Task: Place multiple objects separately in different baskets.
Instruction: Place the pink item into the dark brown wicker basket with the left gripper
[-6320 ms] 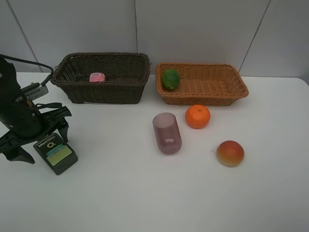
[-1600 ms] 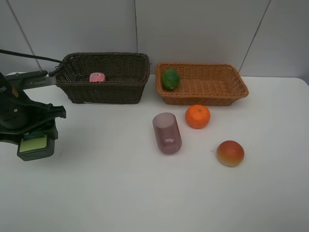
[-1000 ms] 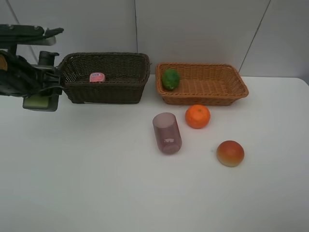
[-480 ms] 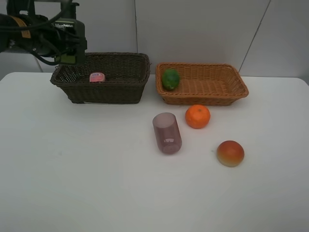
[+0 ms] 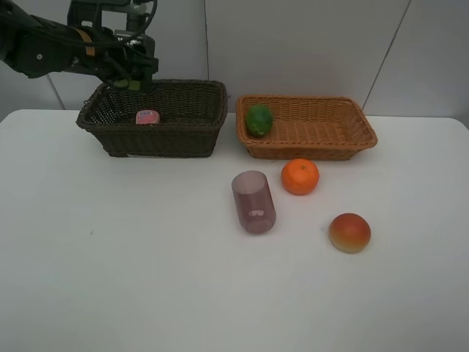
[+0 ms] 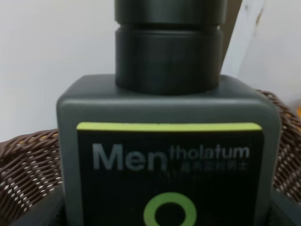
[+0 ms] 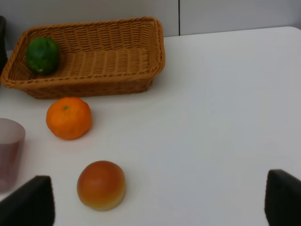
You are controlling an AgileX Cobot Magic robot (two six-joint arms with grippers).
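Note:
My left gripper [image 5: 132, 72] is shut on the flat black green-labelled bottle [image 6: 169, 155] and holds it above the back left part of the dark brown basket [image 5: 157, 141]. The pink white-capped bottle [image 5: 147, 116] lies inside that basket. The green oval fruit [image 5: 259, 119] sits in the left end of the light tan basket [image 5: 352, 150]. The orange [image 5: 300, 177], the purple cup [image 5: 253, 202] on its side and the red-orange fruit [image 5: 349, 232] lie on the table. My right gripper [image 7: 157, 207] is open and empty above the table near the red-orange fruit [image 7: 101, 184].
The white table [image 5: 146, 279] ends at a grey panelled wall [image 5: 308, 44] just behind both baskets. The right wrist view also shows the tan basket [image 7: 159, 44], the green fruit [image 7: 42, 54], the orange [image 7: 68, 117] and the cup's edge [image 7: 8, 150].
My left gripper has lifted the black bottle from the table's left side and carried it up and rightward to above the dark basket. Nothing else has moved.

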